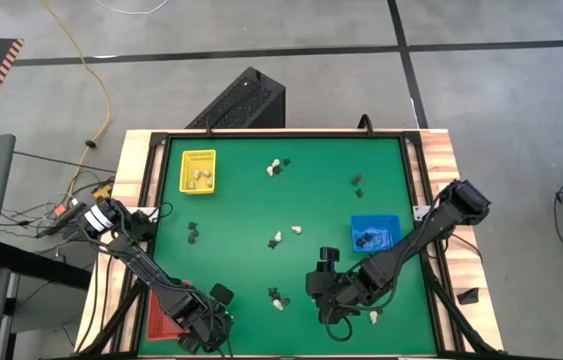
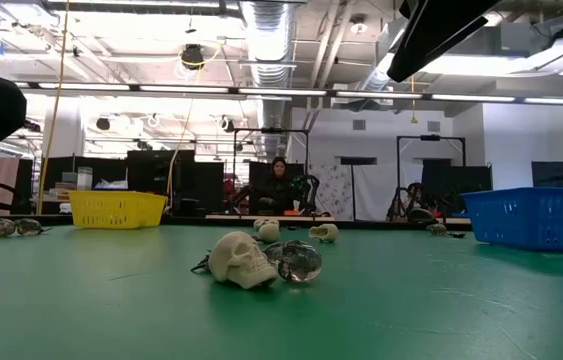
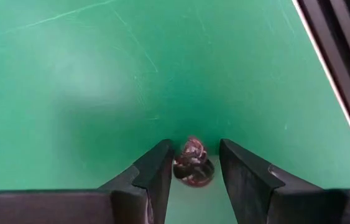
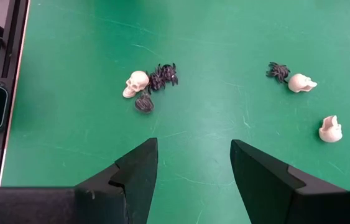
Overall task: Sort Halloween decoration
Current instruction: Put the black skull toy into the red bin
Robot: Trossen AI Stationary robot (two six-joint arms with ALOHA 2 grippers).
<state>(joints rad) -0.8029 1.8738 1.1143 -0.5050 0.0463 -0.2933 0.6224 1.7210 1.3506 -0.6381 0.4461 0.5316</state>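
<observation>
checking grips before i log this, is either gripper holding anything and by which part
The left gripper holds nothing yet; its part-open fingertips are on either side of a small dark rounded trinket, above the green mat. The right gripper is open and empty.

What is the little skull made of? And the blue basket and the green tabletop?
The skull looks like cream moulded plastic, matte, with smooth rounded edges; it could be resin. The blue basket looks like hard plastic: its walls are an even slotted mesh with a slight sheen. The green tabletop seems to be a smooth mat or painted board, showing fine pale scratches; which one I cannot tell.
</observation>
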